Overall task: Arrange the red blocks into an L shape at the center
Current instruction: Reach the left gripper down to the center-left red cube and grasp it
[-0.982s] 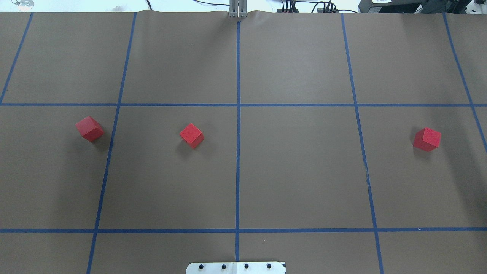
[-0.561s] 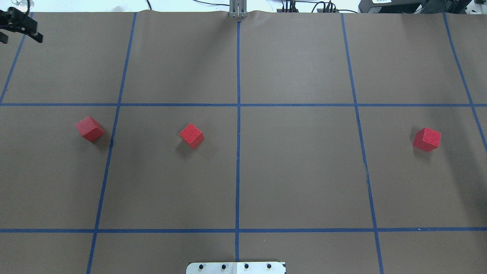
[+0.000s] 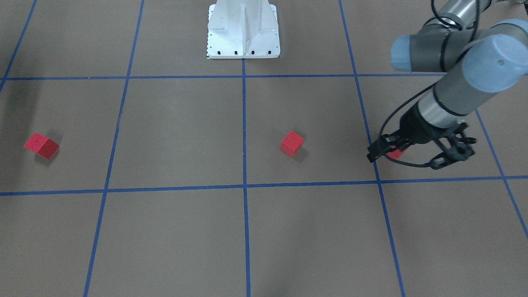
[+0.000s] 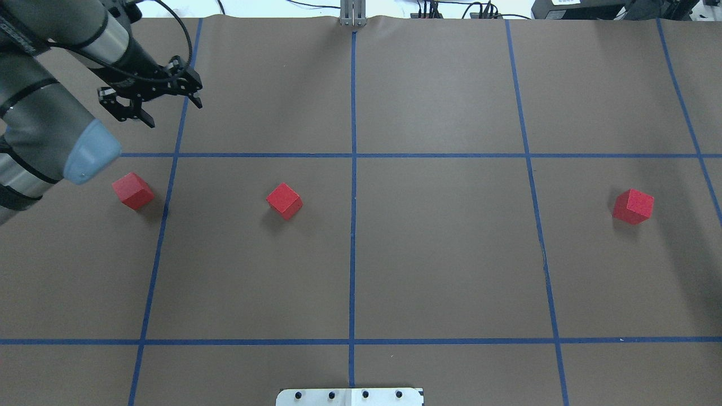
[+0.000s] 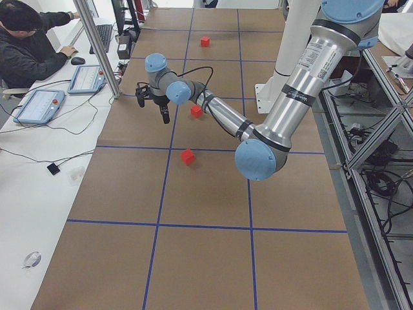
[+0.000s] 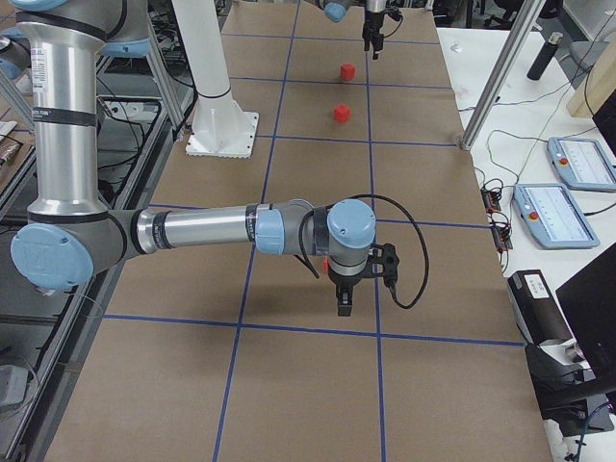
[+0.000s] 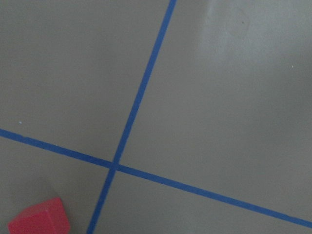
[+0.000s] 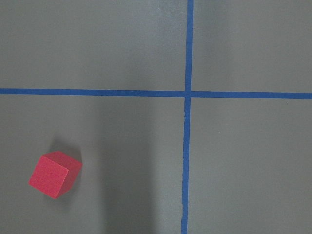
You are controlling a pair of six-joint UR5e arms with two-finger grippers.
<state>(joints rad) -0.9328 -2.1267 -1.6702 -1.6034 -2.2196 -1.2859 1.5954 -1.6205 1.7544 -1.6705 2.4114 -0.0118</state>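
Note:
Three red blocks lie apart on the brown sheet: a left block point(image 4: 133, 191), a middle block point(image 4: 284, 200) and a right block point(image 4: 633, 206). The center point(image 4: 353, 155) is a bare crossing of blue tape, with the middle block nearest it. My left gripper point(image 4: 172, 113) hangs open and empty, high above the table near the left block point(image 3: 397, 153); its wrist view shows that block point(image 7: 41, 219) in the bottom corner. My right gripper point(image 6: 345, 294) appears only in the exterior right view, pointing down over the right block point(image 8: 53, 174); it is open.
The robot's white base plate point(image 4: 350, 396) sits at the near edge. A person point(image 5: 29, 45) sits at a side desk with tablets and cables beyond the sheet's far edge. A metal post point(image 4: 352, 14) stands at that far edge.
My left arm has swung into the overhead view from the far left corner, toward the left block. The three blocks have not moved.

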